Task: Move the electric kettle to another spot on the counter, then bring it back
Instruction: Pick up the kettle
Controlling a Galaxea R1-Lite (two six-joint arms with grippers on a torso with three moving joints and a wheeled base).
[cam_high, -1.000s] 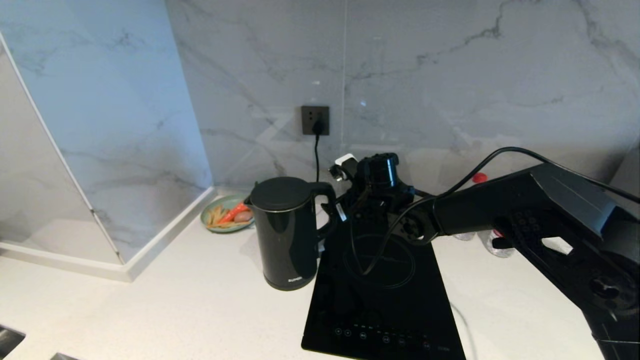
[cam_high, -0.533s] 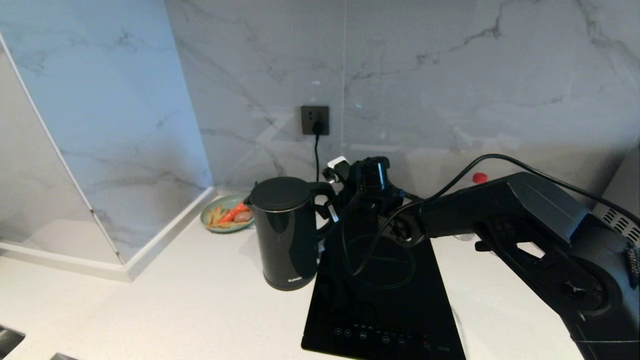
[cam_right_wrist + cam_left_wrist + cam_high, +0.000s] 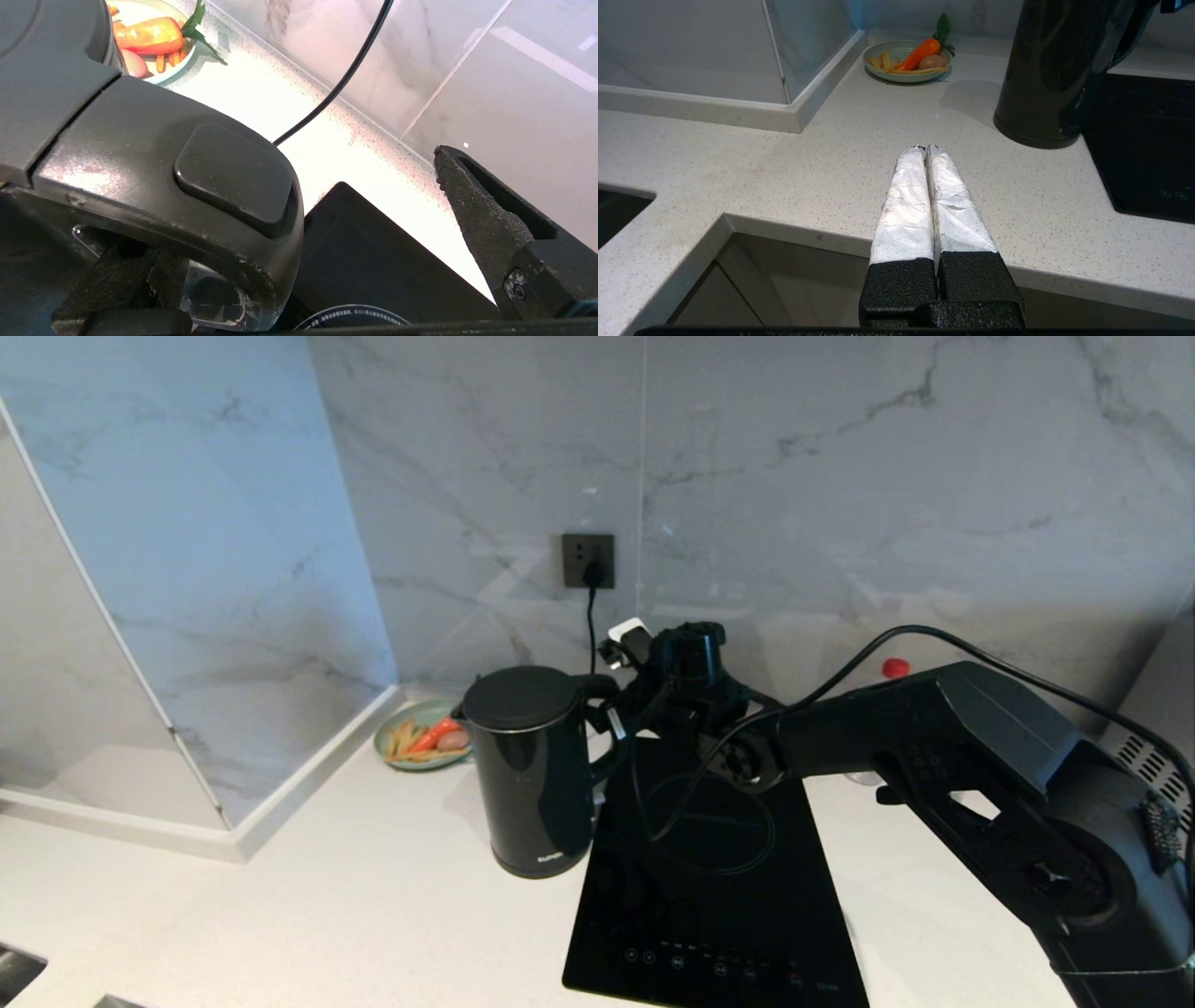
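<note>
Black electric kettle (image 3: pixel 534 770), white "SUPOR" low on wall, upright on counter (image 3: pixel 373 915) beside cooktop (image 3: pixel 719 887). Right gripper (image 3: pixel 624 709) spread around handle; left gripper (image 3: pixel 926 151) pressed together past front edge.

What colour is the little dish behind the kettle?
The small round dish is pale green, holding an orange carrot and other food; the left wrist view shows it best.

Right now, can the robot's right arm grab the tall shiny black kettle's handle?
Probably yes. The right gripper is open at the tall glossy black kettle's loop handle, one jaw under it, one spread wide; nothing blocks it.
</note>
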